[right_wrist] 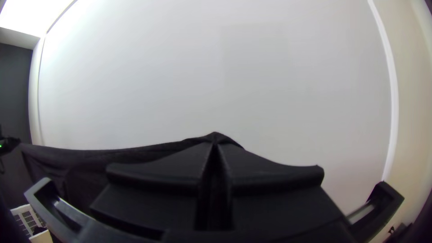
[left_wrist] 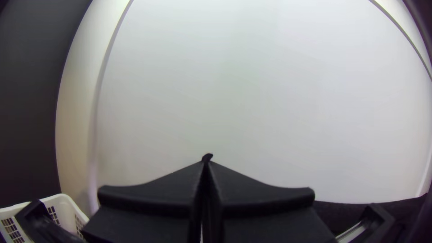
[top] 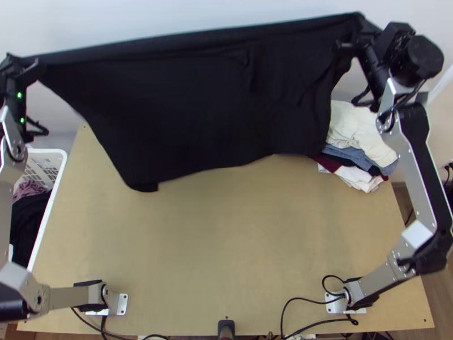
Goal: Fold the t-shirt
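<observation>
The black t-shirt (top: pixel 198 107) hangs stretched between both end effectors at the far side of the surface (top: pixel 226 243), its upper edge taut, its lower edge uneven, perhaps clear of the wood. The left end effector (top: pixel 21 67) is closed on one upper corner, the right end effector (top: pixel 353 35) on the other. Wood shows from the lower edge to the surface's near edge. Folded clothes (top: pixel 359 133) lie at the surface's far right; a white basket (top: pixel 55 152) stands beside its left edge.
</observation>
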Action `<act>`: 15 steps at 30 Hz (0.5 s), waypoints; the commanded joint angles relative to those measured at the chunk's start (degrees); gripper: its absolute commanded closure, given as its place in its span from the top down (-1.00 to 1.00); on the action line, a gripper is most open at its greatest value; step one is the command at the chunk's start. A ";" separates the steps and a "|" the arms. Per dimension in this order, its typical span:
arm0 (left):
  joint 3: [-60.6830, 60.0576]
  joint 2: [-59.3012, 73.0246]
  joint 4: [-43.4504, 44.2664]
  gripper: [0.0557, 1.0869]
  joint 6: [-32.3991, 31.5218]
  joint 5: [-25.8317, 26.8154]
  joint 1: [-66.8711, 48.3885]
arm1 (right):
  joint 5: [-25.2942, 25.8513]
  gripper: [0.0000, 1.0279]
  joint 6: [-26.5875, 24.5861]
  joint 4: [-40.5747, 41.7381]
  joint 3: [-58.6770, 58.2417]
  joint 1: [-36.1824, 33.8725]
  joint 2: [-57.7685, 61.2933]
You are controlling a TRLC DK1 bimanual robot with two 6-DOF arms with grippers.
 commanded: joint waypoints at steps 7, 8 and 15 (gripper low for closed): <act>15.76 12.48 2.79 -0.93 1.82 -1.02 -0.64 | 2.40 -0.95 -0.90 0.98 16.80 -3.38 11.45; 17.34 13.71 2.79 -0.93 1.82 -1.20 -0.64 | 2.31 -0.95 -0.90 1.15 17.95 -3.29 12.41; 22.35 14.86 2.52 -0.93 1.29 -2.69 -1.69 | 2.40 -0.95 -2.74 3.53 17.42 -1.97 10.30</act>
